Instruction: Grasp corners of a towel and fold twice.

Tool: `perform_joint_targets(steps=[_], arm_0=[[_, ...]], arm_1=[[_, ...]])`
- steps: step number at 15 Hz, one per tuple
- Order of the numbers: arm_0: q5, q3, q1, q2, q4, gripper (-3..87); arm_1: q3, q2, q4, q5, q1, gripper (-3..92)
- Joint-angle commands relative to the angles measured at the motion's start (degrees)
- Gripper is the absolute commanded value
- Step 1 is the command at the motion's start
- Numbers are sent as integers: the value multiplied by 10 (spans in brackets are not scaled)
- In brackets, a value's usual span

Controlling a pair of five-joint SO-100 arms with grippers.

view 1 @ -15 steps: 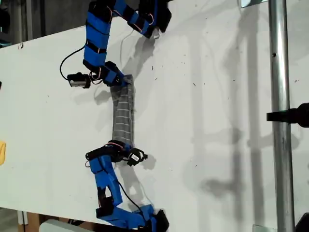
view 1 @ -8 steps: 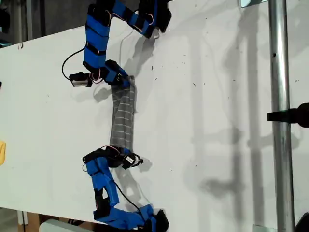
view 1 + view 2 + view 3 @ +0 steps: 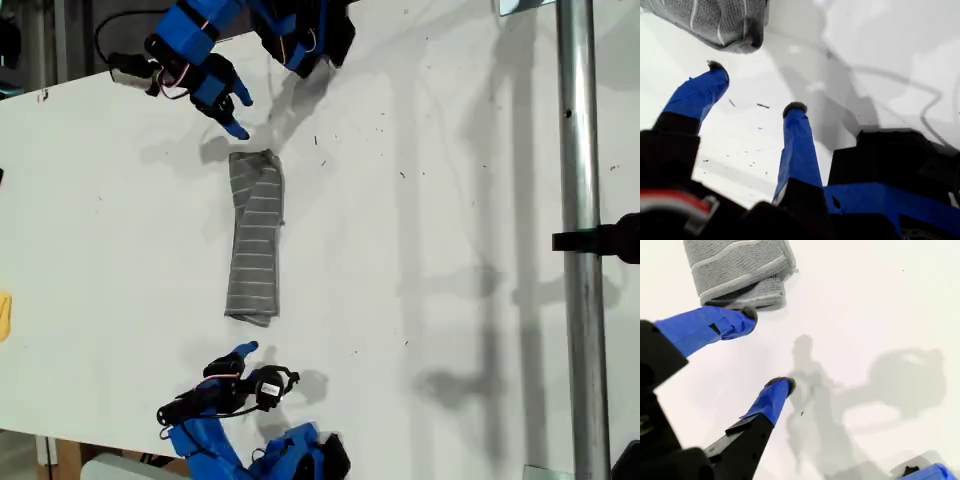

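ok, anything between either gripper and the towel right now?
Nothing visible. Both wrist views show only bare white table between the open gripper and the nearest end of the folded towel; neither gripper touches it.

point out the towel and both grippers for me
towel (image 3: pixel 255 240), exterior view, middle of the folded striped strip
my first gripper (image 3: pixel 754 94), first wrist view, gap midway between the blue fingertips
my second gripper (image 3: pixel 766 349), second wrist view, gap midway between the blue fingertips
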Motion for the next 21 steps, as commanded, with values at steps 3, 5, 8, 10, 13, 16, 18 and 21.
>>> perform_joint_targets(steps=[3, 5, 8, 10, 13, 16, 18, 21], arm_0=[[-101, 250, 120, 344, -87, 173], [-134, 425, 163, 607, -133, 120], [-141, 585, 195, 904, -151, 23], [-118, 648, 199, 907, -182, 1], [-65, 724, 188, 907, -211, -10], [-59, 727, 178, 907, -214, -9], [-64, 728, 178, 907, -213, -12], [-71, 729, 178, 907, -210, -16]], arm_1=[[95, 191, 2, 201, -195, 262], [172, 304, 2, 274, -271, 253], [215, 325, -19, 285, -305, 317], [218, 304, -25, 287, -286, 343], [227, 232, -97, 221, -212, 361], [191, 37, -236, 155, -138, 368], [173, -93, -336, 144, -112, 371], [125, -254, -432, 142, -93, 377]])
